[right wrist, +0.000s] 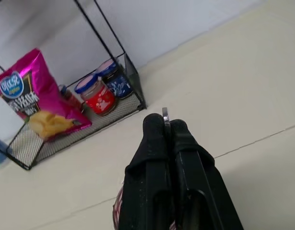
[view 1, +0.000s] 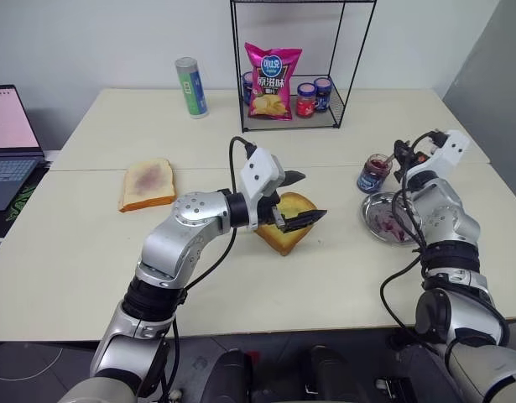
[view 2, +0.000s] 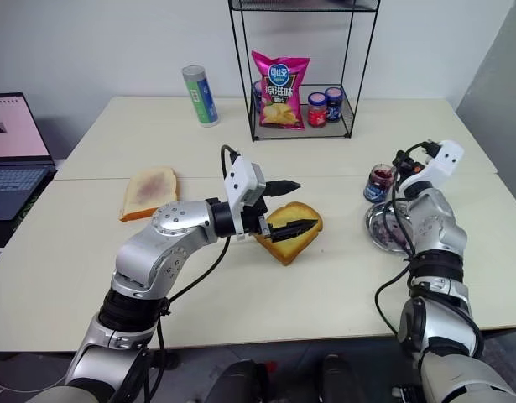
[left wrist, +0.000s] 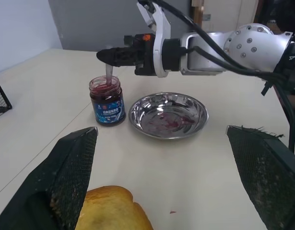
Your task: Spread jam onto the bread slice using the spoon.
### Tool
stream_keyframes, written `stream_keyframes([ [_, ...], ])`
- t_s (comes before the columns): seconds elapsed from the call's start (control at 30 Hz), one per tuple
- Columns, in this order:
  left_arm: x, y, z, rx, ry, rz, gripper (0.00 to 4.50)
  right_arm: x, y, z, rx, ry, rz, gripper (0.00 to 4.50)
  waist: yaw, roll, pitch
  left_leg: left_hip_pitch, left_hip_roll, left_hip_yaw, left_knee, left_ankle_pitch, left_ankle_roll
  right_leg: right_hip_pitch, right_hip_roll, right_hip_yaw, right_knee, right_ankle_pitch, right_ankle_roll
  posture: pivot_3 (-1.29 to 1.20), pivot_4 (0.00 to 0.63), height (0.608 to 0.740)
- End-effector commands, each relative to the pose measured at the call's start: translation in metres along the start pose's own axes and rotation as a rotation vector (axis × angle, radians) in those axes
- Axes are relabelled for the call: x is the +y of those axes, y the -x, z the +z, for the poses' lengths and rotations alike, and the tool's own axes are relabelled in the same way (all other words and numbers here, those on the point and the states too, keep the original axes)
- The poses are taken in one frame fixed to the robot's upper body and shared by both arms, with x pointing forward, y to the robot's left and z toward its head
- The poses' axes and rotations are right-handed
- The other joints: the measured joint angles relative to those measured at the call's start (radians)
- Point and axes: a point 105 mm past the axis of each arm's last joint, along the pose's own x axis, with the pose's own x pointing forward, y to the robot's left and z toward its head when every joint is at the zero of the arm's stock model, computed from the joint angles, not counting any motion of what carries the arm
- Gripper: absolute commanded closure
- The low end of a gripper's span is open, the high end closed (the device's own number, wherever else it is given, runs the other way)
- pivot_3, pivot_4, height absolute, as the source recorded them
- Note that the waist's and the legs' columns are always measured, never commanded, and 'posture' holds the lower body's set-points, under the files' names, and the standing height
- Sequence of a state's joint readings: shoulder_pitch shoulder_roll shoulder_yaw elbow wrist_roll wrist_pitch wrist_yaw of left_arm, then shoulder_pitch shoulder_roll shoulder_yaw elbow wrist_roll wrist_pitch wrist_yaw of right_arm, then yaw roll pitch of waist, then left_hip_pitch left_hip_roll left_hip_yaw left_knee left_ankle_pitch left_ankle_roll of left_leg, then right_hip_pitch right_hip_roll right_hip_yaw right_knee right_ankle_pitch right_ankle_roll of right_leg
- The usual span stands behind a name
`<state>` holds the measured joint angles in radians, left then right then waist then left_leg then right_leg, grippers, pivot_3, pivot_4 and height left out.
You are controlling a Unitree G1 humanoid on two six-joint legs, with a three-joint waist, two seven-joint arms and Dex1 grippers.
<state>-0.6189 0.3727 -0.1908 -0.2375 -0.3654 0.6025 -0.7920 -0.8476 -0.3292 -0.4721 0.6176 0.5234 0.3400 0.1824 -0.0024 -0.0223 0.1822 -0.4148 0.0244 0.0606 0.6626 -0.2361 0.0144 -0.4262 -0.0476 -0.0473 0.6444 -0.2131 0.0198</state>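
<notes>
The golden bread slice point(view 1: 293, 202) lies mid-table. My left gripper point(view 1: 314, 195) is open, level above it, one finger over its top, the other higher; the slice's corner point(left wrist: 113, 208) shows low between the wide-apart fingers. At the right stands the small open glass jar of dark jam point(left wrist: 107, 100). My right gripper point(left wrist: 109, 55) hovers just over it, shut on the spoon point(left wrist: 109, 74), whose thin handle goes down into the jar; the bowl is hidden in the jam. In the right wrist view the handle's end point(right wrist: 165, 114) sticks out between the closed fingers.
A steel dish point(left wrist: 169, 115) smeared with jam sits beside the jar. A paler stained slice point(view 1: 147, 183) lies at the left. At the back stand a wire rack point(view 1: 350, 50) with a chips bag point(view 1: 272, 81) and lidded jars point(view 1: 306, 99), and a tube can point(view 1: 191, 87). A laptop point(view 1: 10, 143) is far left.
</notes>
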Motion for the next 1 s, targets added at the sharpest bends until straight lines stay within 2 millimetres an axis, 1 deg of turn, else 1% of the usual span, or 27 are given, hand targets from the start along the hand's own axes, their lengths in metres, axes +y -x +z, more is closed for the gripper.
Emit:
stream_keyframes([
  [0.03,0.002,0.002,0.01,-0.028,-0.044,0.017,0.0,0.003,-0.001,0.02,-0.051,-0.082,0.004,4.48,0.0,0.0,0.0,0.0,0.0,0.0,0.0,0.0,0.0,0.0,0.0,0.0,0.0,0.0,0.0,0.0,0.15,0.74],
  [0.1,0.002,0.002,0.009,-0.027,-0.045,0.018,0.0,0.004,0.0,0.022,-0.05,-0.089,0.004,4.48,0.0,0.0,0.0,0.0,0.0,0.0,0.0,0.0,0.0,0.0,0.0,0.0,0.0,0.0,0.0,0.0,0.15,0.74],
  [0.33,0.002,0.001,0.009,-0.028,-0.044,0.018,0.0,0.0,-0.001,0.028,-0.057,-0.221,-0.02,4.48,0.0,0.0,0.0,0.0,0.0,0.0,0.0,0.0,0.0,0.0,0.0,0.0,0.0,0.0,0.0,0.0,0.15,0.74],
  [0.63,0.001,0.001,0.009,-0.032,-0.045,0.007,0.0,-0.012,0.001,0.033,-0.075,-0.355,-0.071,4.48,0.0,0.0,0.0,0.0,0.0,0.0,0.0,0.0,0.0,0.0,0.0,0.0,0.0,0.0,0.0,0.0,0.15,0.74],
  [0.77,0.001,0.001,0.009,-0.03,-0.048,0.003,0.0,-0.015,0.001,0.035,-0.084,-0.382,-0.089,4.48,0.0,0.0,0.0,0.0,0.0,0.0,0.0,0.0,0.0,0.0,0.0,0.0,0.0,0.0,0.0,0.0,0.15,0.74],
  [1.0,0.003,0.002,0.009,-0.031,-0.05,0.004,0.0,-0.02,0.003,0.044,-0.108,-0.356,-0.107,4.48,0.0,0.0,0.0,0.0,0.0,0.0,0.0,0.0,0.0,0.0,0.0,0.0,0.0,0.0,0.0,0.0,0.15,0.74],
])
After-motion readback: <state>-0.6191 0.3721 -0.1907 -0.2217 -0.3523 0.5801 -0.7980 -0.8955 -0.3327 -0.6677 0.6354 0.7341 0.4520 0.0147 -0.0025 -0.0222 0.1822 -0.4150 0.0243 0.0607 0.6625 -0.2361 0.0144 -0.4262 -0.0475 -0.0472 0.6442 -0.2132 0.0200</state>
